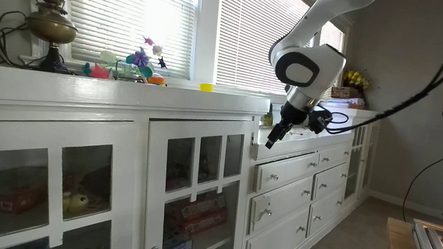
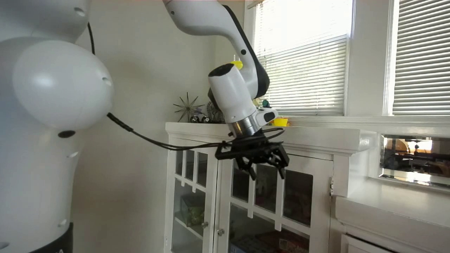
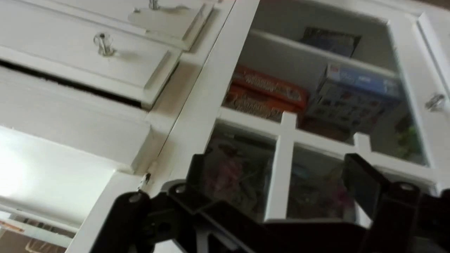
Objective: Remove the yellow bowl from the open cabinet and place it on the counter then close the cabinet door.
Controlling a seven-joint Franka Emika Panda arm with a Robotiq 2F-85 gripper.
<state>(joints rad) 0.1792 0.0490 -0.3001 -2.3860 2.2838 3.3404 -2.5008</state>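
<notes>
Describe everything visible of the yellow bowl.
The yellow bowl is small, plain and bright yellow, with smooth-looking walls, possibly plastic. It appears upright, rim level, on the counter in front of the white window trim. Both exterior views sit too low to show its inside. Only the counter appears to touch it; a clear gap separates it from the orange object in an exterior view, and the gripper is well away. The wrist view misses it.

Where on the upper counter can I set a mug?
Likely between the yellow bowl and the end of the counter by the drawers; nothing standing shows there, though flat things could hide. Toward the brass lamp it's crowded: flowers, an orange object.
</notes>
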